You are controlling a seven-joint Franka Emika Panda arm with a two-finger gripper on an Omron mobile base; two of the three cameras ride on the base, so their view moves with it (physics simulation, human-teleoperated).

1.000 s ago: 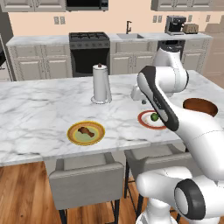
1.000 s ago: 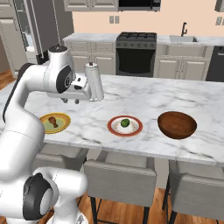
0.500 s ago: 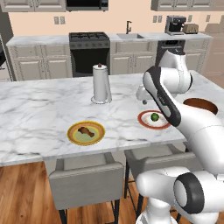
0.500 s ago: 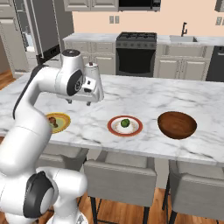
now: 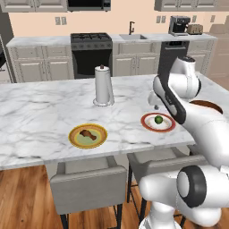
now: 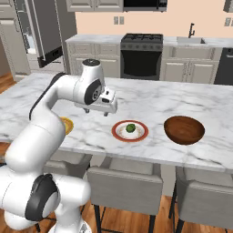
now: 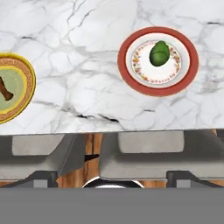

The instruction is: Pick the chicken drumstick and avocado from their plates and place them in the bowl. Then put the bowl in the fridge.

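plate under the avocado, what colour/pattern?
Red rim, white centre with a ring of small speckles around the avocado; the plate shows best in the hand view.

- The arm (image 6: 50, 118) is glossy white, built of thick rounded links that look like smooth tubes.
- Dark grey discs cap the joints, one at the shoulder (image 6: 43, 205) and one by the wrist (image 6: 96, 92).
- A dark band runs along the forearm (image 5: 172, 100).
- The base (image 5: 192, 197) is a bulbous white shell.
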